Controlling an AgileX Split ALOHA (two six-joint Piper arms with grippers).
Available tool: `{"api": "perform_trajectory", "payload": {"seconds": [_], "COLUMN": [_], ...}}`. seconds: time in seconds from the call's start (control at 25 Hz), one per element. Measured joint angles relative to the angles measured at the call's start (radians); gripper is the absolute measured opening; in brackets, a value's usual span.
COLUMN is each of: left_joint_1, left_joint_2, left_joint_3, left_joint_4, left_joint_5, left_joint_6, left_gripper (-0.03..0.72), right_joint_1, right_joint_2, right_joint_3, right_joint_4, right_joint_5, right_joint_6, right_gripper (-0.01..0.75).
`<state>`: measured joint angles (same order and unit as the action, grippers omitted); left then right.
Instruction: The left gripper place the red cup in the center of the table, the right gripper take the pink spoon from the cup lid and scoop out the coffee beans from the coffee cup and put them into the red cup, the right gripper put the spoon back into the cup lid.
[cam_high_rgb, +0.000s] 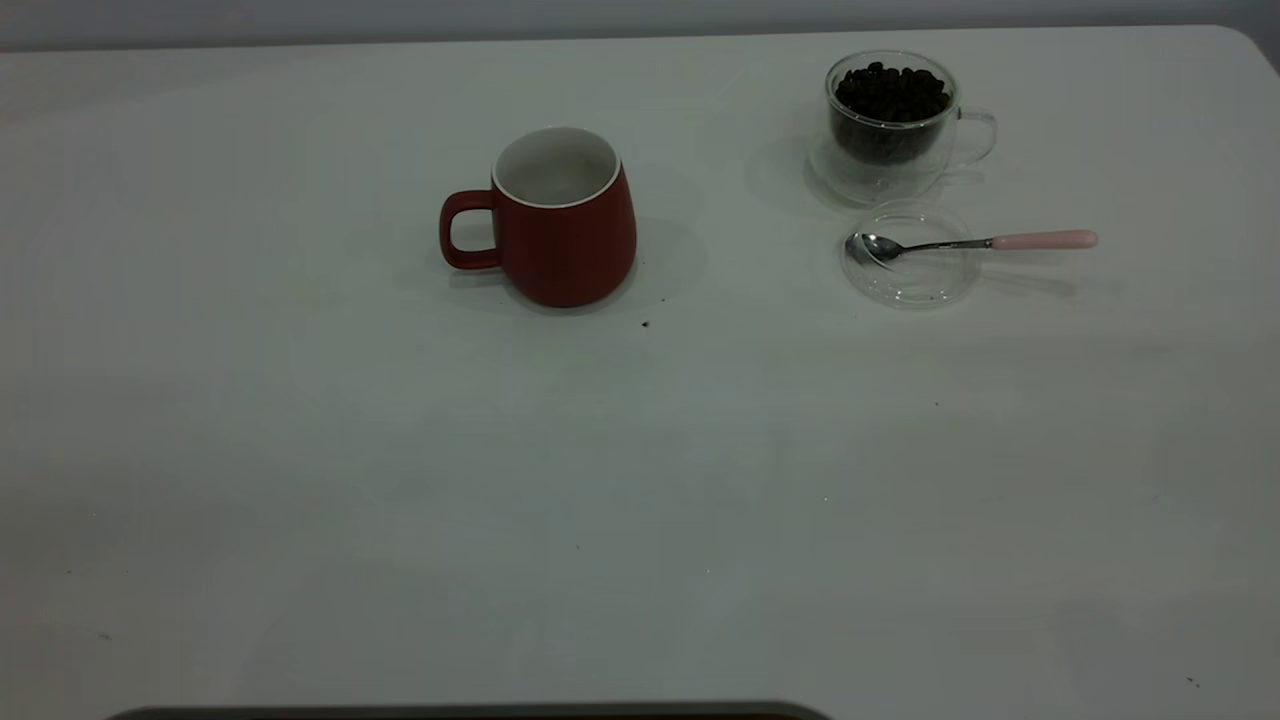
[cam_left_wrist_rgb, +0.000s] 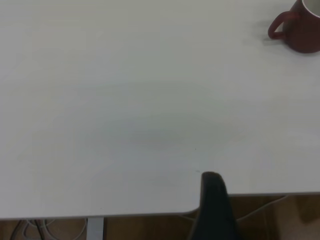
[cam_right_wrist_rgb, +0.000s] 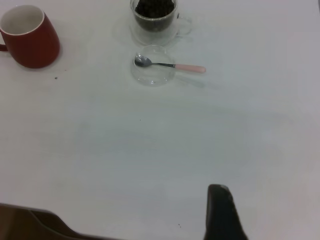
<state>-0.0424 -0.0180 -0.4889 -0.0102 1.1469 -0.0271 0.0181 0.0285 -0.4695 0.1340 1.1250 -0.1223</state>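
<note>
Pink-handled, the pink spoon (cam_high_rgb: 970, 243) lies across the cup lid (cam_high_rgb: 908, 255) before the coffee cup (cam_high_rgb: 893, 122), handle pointing right, bowl left. I can't tell either gripper's opening; both hold nothing.

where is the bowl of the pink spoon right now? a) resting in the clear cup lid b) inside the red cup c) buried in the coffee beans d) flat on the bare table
a: the pink spoon lies with its metal bowl inside the clear cup lid and its pink handle sticking out over the rim, next to the coffee cup and apart from the red cup.
</note>
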Motion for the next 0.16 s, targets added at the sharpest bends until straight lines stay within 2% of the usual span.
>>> {"api": "perform_trajectory", "payload": {"seconds": [0.16], "left_joint_1": [0.000], "left_joint_2": [0.000], "left_joint_3": [0.000], "left_joint_4": [0.000], "left_joint_5": [0.000], "left_joint_6": [0.000], "left_gripper": [0.586], "right_joint_1": [0.000], "right_joint_2": [0.000], "right_joint_3": [0.000], "right_joint_4": [0.000], "right_joint_5": [0.000], "right_joint_6": [0.000], "right_gripper": [0.502]}}
